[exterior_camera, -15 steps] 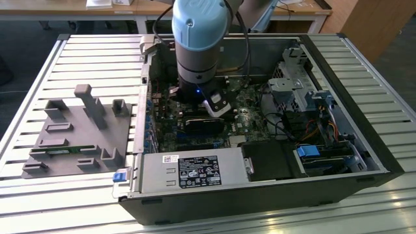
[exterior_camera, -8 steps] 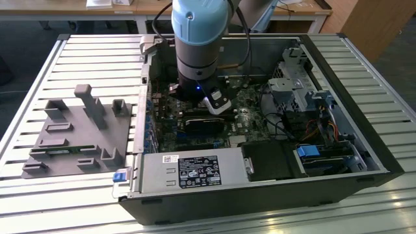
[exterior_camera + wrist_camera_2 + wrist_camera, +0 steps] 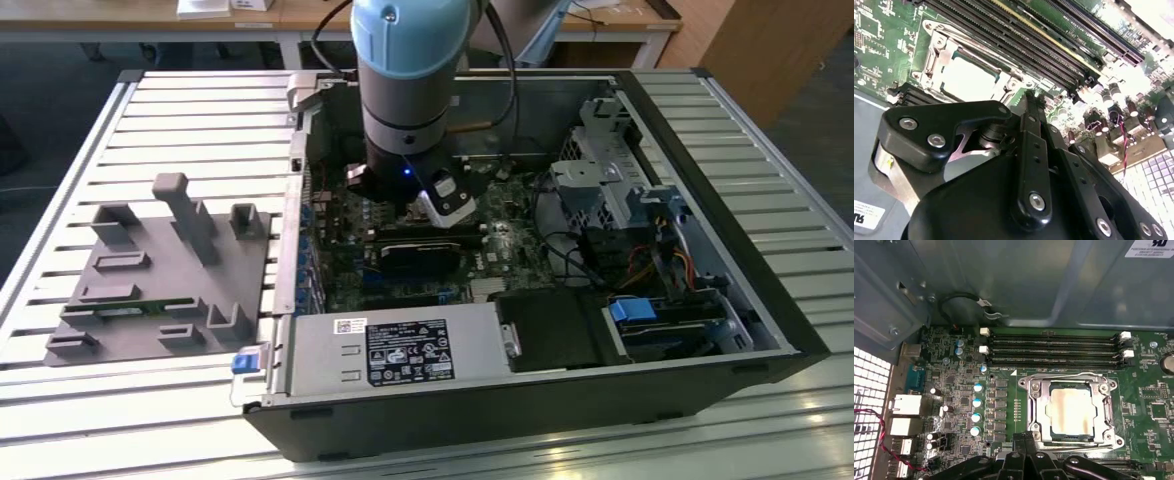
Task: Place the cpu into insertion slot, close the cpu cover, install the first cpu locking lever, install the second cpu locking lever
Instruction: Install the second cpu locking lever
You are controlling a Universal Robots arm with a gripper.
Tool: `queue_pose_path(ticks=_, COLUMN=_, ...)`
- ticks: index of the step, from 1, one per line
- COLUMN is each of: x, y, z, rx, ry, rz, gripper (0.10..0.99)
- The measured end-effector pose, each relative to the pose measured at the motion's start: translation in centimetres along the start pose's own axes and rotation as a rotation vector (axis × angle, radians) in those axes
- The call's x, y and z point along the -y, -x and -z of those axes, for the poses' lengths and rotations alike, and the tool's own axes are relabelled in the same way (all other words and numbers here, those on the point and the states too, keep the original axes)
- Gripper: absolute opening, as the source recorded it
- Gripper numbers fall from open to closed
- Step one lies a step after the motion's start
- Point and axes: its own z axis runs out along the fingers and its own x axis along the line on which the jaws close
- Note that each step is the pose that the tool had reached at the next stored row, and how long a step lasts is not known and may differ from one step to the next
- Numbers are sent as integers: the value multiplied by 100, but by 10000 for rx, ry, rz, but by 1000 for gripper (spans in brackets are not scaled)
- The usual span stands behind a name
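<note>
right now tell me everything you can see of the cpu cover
The cpu cover is a thin silver-metal frame with a large square window, lying flat and closed over the socket on the green motherboard. Through the window the cpu shows its pale metal top. Wire levers run along its sides. The pincer sits just beside one edge; contact can't be judged.

Probably a lab or workshop: slatted metal bench [image 3: 160,120], opened computer case [image 3: 747,330].
</note>
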Motion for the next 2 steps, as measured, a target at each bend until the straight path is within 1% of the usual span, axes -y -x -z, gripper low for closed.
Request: queue_pose_path(ticks=2, x=0, y=0, z=0, rx=1, ry=1, rz=1, gripper=106)
